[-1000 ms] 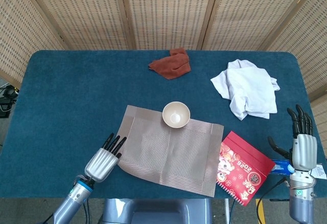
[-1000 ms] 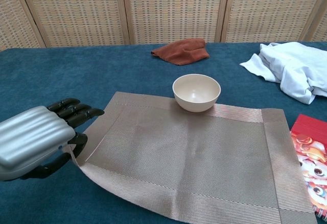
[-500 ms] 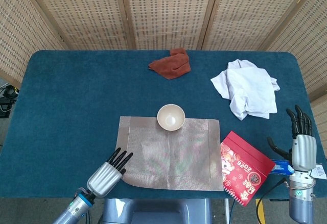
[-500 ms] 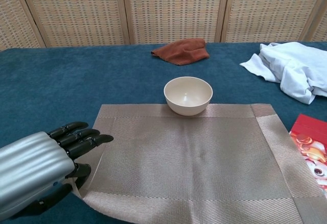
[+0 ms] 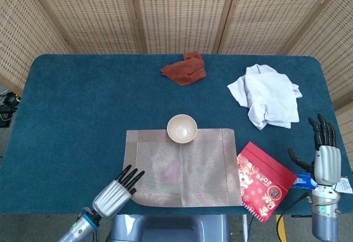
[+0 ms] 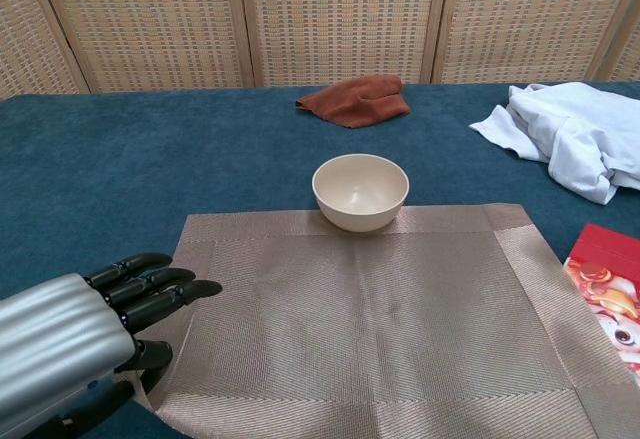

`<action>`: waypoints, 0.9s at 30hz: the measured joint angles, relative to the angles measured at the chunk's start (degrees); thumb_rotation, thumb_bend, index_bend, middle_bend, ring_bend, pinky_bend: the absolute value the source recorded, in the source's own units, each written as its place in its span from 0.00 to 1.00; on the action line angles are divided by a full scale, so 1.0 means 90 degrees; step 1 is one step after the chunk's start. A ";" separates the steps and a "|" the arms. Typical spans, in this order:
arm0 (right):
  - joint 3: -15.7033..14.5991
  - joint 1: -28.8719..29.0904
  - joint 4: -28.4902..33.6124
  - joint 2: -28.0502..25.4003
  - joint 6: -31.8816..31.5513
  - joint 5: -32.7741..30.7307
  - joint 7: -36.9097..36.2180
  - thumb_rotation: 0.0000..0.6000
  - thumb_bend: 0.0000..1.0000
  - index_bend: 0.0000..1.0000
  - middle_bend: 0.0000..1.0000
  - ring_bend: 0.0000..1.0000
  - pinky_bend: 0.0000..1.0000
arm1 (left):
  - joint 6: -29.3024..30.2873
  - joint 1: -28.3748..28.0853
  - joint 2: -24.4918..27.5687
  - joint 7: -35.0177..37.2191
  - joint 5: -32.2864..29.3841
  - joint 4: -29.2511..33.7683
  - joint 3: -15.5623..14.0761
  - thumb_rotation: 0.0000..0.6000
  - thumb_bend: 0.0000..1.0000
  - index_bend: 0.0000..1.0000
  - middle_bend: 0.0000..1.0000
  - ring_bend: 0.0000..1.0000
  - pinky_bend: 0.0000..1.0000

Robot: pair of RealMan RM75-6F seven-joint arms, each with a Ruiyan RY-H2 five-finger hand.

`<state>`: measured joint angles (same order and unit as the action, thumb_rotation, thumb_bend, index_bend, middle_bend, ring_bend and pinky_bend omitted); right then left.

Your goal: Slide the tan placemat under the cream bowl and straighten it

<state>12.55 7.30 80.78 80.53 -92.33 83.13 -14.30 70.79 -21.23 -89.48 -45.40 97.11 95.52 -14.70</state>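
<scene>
The tan placemat [image 5: 182,167] [image 6: 370,319] lies flat near the table's front edge, its sides about square to that edge. The cream bowl [image 5: 182,128] [image 6: 360,191] stands upright on the mat's far border, partly over the blue cloth. My left hand [image 5: 116,195] [image 6: 70,354] is at the mat's near left corner, fingers stretched over it and thumb below, pinching the corner, which is slightly lifted. My right hand [image 5: 324,154] hovers over the table's right side, fingers spread upward, holding nothing; the chest view does not show it.
A rust-brown cloth [image 5: 185,68] [image 6: 355,99] lies at the back middle, a crumpled white cloth [image 5: 267,96] [image 6: 570,139] at the back right. A red booklet [image 5: 263,180] [image 6: 605,299] touches the mat's right edge. Wicker screens stand behind the table.
The placemat has turned from askew to square with the table and shifted left and nearer, carrying the bowl slightly left. My left hand has drawn back toward the front edge. The right hand is still.
</scene>
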 measured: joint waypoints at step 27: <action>-0.0108 0.0044 -0.0005 0.0064 0.0077 0.0102 0.0148 1.00 0.40 0.13 0.00 0.00 0.00 | -0.0440 -0.0539 0.0131 0.0923 -0.0722 -0.0056 0.1649 1.00 0.36 0.09 0.00 0.00 0.00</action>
<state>11.58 7.70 80.73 81.11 -91.64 84.05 -12.97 66.83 -26.08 -88.30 -37.10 90.61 95.01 0.14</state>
